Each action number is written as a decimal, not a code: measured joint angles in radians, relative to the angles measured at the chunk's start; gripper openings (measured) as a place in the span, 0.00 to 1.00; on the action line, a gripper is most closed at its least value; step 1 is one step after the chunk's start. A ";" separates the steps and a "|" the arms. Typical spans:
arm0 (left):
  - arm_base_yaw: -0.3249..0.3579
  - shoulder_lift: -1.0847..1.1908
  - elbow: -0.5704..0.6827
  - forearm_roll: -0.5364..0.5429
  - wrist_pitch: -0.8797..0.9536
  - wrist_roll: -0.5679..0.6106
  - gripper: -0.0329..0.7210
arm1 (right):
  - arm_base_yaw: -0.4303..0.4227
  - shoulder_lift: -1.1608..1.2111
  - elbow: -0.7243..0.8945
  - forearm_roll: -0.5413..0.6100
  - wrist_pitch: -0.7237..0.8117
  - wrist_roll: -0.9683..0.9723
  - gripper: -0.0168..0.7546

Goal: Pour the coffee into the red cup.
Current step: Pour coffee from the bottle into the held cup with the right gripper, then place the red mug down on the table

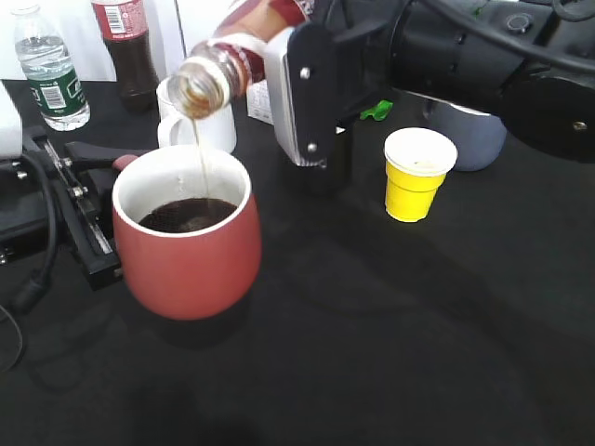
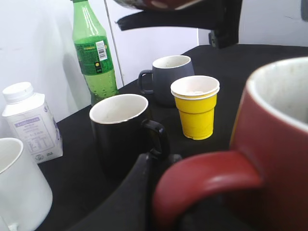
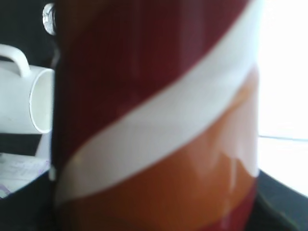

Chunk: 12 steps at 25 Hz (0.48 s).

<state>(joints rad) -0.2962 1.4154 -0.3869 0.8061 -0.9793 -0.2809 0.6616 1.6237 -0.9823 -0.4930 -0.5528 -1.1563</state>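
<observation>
The red cup [image 1: 191,255] is held up off the table at the left centre, part full of dark coffee [image 1: 186,215]. The coffee bottle [image 1: 216,77] is tipped mouth-down over it, uncapped, and a thin brown stream [image 1: 202,158] falls into the cup. My right gripper [image 1: 302,93] is shut on the bottle's body; the bottle's label [image 3: 159,120] fills the right wrist view and hides the fingers. My left gripper [image 1: 98,190] is at the cup's left side, shut on its handle [image 1: 125,161]. In the left wrist view the handle [image 2: 207,175] sits against my finger [image 2: 166,161], with the cup wall [image 2: 276,139] to the right.
Behind the cup stand a white mug [image 1: 200,125], a cola bottle [image 1: 130,46] and a water bottle [image 1: 51,70]. A yellow paper cup [image 1: 416,174] and a grey mug [image 1: 474,135] stand to the right. The left wrist view also shows a black mug [image 2: 120,132], a green bottle [image 2: 94,53] and a white carton [image 2: 31,120].
</observation>
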 joint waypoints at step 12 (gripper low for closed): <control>0.000 0.000 0.000 -0.140 0.016 0.002 0.13 | 0.000 0.000 0.000 0.029 0.004 1.048 0.71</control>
<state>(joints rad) -0.2962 1.4154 -0.3869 0.6665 -0.9637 -0.2789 0.6616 1.6237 -0.9823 -0.4640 -0.5485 -0.1078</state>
